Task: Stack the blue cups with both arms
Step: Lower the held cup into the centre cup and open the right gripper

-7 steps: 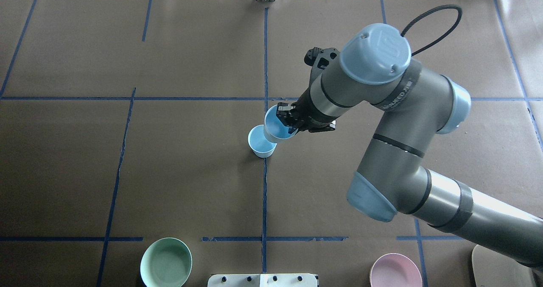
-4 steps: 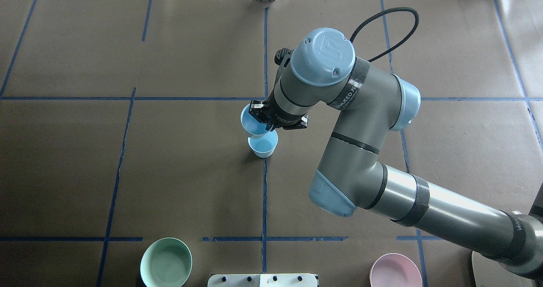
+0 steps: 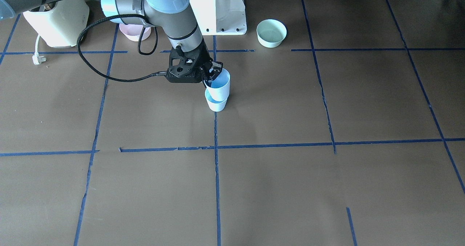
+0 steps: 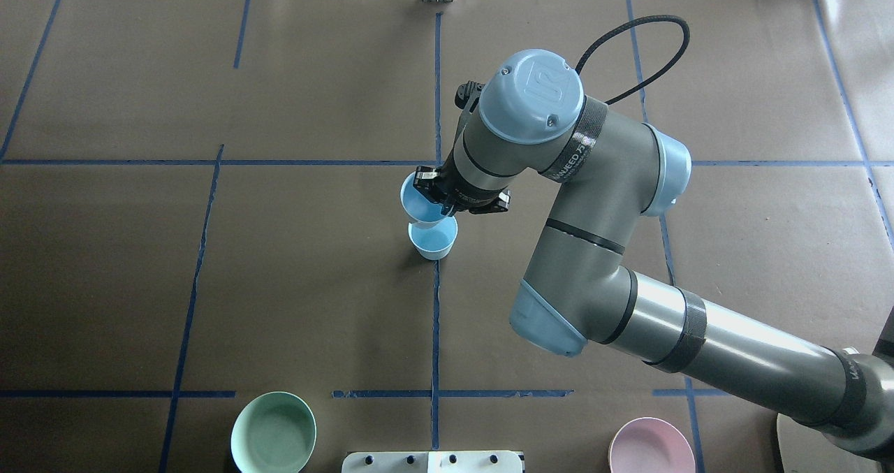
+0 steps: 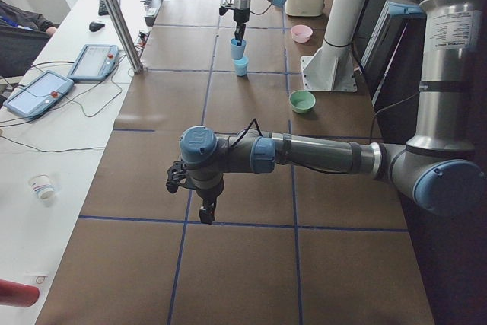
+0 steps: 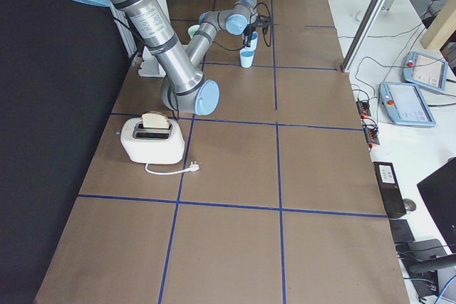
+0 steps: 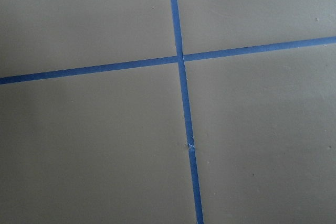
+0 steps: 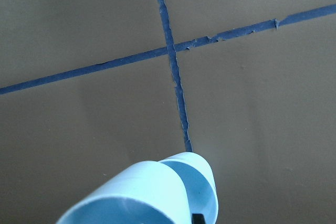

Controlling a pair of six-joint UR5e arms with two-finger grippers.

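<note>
At the overhead view's centre the right gripper (image 4: 436, 195) pinches one blue cup (image 4: 418, 206) by its rim, poised over the standing cup (image 4: 433, 239), likely for nesting. The left gripper (image 5: 205, 213) hangs well apart; its opening I cannot tell

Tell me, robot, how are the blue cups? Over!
Right jaws shut on held cup, over standing cup, not yet seated. Left jaws far off, state unclear. Nothing between them.

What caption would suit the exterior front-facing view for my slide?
Right claw grips a pale blue cup by its rim, above the second blue cup standing on the taped brown table.
</note>
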